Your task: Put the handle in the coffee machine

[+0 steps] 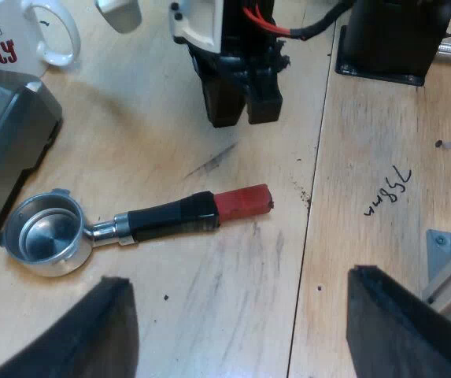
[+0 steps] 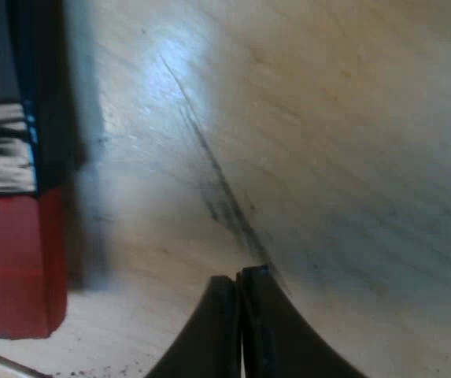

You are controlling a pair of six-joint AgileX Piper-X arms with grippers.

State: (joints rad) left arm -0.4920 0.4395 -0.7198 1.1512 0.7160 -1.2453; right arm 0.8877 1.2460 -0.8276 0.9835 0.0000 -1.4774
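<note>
The metal holder [image 1: 52, 236] lies loose on the wooden table, its basket beside the espresso machine [image 1: 5, 134]. Its dark handle [image 1: 170, 219] ends in red [image 1: 242, 201] and points away from the machine. My left gripper [image 1: 237, 279] is open, its fingers spread wide, hanging above the table just short of the red end. My right gripper [image 1: 243, 106] stands beyond the handle, close over the table. In its own view my right gripper [image 2: 239, 283] is shut on nothing, its fingertips pressed together, with the red end [image 2: 20, 260] a short way to the side.
A white mug [image 1: 20, 35] with red lettering stands beyond the machine. A black arm base [image 1: 390, 39] sits past a seam in the table boards. A grey metal bracket [image 1: 445, 260] lies near my right finger. Bare wood surrounds the holder.
</note>
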